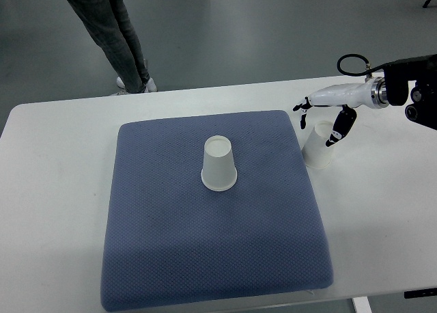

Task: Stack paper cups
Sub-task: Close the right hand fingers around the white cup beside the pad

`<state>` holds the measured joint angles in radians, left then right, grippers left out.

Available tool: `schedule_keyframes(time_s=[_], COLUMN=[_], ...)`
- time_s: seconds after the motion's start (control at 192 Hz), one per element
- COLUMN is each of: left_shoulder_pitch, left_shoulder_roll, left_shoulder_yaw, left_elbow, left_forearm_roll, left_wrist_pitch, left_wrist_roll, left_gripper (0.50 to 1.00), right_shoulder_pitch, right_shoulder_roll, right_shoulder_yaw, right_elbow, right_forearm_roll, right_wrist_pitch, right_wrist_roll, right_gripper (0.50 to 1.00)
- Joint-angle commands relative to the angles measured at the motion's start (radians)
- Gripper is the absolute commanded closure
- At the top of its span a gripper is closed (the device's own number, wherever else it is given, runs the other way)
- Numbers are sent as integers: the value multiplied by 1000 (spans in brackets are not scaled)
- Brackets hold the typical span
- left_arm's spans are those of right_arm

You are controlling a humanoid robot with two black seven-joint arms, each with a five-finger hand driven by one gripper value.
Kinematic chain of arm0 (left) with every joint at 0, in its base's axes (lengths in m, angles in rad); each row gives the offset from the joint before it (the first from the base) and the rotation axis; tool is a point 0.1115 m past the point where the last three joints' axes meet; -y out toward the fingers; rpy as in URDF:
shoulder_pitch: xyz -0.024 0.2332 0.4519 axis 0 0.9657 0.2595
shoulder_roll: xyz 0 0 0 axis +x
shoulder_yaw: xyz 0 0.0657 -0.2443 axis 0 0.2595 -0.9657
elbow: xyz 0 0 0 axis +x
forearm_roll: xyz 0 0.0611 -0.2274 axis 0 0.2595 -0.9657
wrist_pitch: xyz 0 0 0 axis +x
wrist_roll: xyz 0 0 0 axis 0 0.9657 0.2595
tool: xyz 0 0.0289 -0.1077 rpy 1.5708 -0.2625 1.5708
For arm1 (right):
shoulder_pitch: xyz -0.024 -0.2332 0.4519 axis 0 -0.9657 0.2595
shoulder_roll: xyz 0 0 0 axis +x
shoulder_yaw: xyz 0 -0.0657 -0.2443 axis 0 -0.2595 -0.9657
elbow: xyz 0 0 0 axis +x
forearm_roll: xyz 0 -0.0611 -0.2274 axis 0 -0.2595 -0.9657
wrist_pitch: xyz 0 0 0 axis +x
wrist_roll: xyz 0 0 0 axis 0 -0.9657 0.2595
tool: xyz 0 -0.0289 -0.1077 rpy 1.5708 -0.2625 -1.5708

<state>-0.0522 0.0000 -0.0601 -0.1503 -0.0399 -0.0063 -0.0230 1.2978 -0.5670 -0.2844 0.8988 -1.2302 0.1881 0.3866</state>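
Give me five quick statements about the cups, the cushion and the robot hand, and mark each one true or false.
1. A cup stands upside down on the blue cushion. True.
2. The second cup is also on the cushion. False: it is on the white table, just off the cushion's right edge.
3. The right hand is over the second cup, fingers spread. True.
4. The two cups are already stacked. False: they stand apart.
5. A left hand is on the cushion. False: no left hand shows.
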Motion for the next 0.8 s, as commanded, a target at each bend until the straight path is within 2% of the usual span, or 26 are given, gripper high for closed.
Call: schedule_keyframes(time_s=[0.0,0.438,0.792], left_shoulder_pitch=[0,0,0], left_shoulder_roll=[0,0,0], left_shoulder_yaw=[0,0,-1], left_elbow=[0,0,0], left_forearm_roll=[0,0,0], left_wrist_pitch=[0,0,0], left_wrist_roll=[0,0,0], left_gripper=[500,500,500], right_shoulder_pitch=[-15,-91,-130], right_shoulder_roll=[-1,24,64], right_shoulder_yaw=[-1,-5,4], right_elbow=[-20,-64,-118], right_forearm_roll=[0,-2,12], right_wrist_pitch=[-15,-87,-114], right_wrist_roll=[0,0,0], right_gripper=[554,554,554])
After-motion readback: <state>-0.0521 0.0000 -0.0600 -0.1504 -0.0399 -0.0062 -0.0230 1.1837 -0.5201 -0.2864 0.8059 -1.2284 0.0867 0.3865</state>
